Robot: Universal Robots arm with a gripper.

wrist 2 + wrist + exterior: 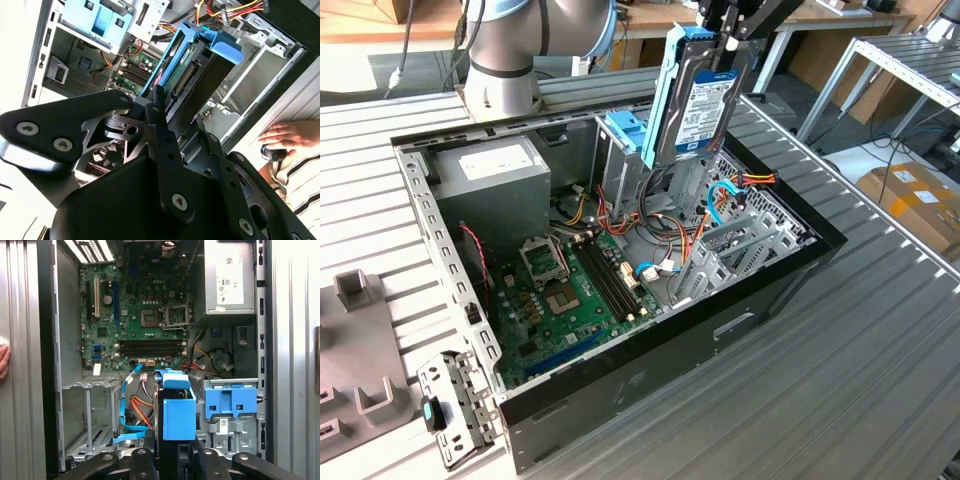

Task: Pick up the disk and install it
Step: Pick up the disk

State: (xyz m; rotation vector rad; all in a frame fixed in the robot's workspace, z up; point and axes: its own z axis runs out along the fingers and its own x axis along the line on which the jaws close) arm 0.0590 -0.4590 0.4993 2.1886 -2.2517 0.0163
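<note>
The hand (728, 40) is clamped on the upper end of the disk (692, 100). The disk hangs upright in the air above the open computer case (650, 365), just beside the blue latch (625, 135) and over the drive bays at the case's far side on the desk (880, 350).

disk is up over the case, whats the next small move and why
Probably a short, slow descent toward the open case. The gripper has its jaws shut on the disk, which hangs upright above the drive cage and is not yet inside it. Loose cables lie just beneath the disk, so easing down gently seems wiser than one long drop.
</note>
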